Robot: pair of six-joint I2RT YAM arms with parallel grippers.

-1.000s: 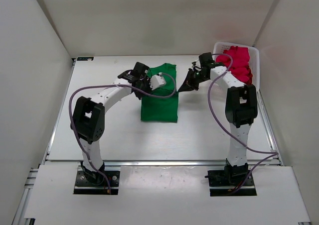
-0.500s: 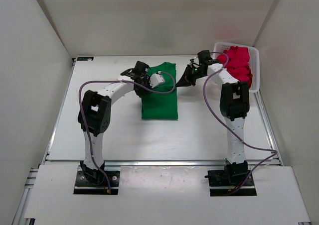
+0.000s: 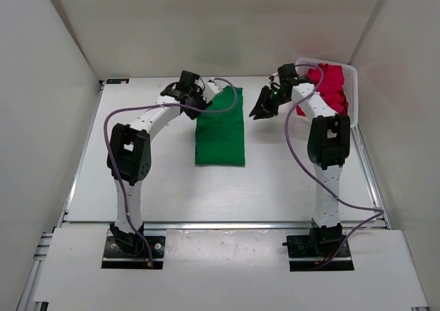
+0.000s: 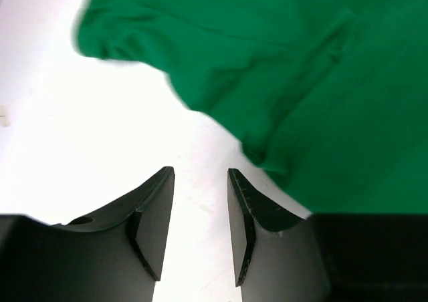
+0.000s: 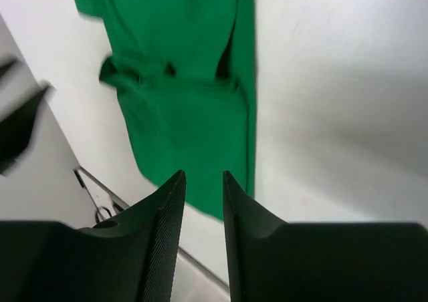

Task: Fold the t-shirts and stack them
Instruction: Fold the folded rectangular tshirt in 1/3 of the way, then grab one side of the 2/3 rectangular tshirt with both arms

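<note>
Left gripper (image 4: 200,176) open, nothing between its jaws, over bare table (image 3: 137,173); rumpled edge of green t-shirt (image 4: 301,81) just ahead, off its right finger. Right gripper (image 5: 204,176) open, empty, apart from the shirt, which lies folded between both grippers. Red t-shirts (image 3: 331,87) heaped in white mesh basket (image 3: 354,94) just behind right gripper
</note>
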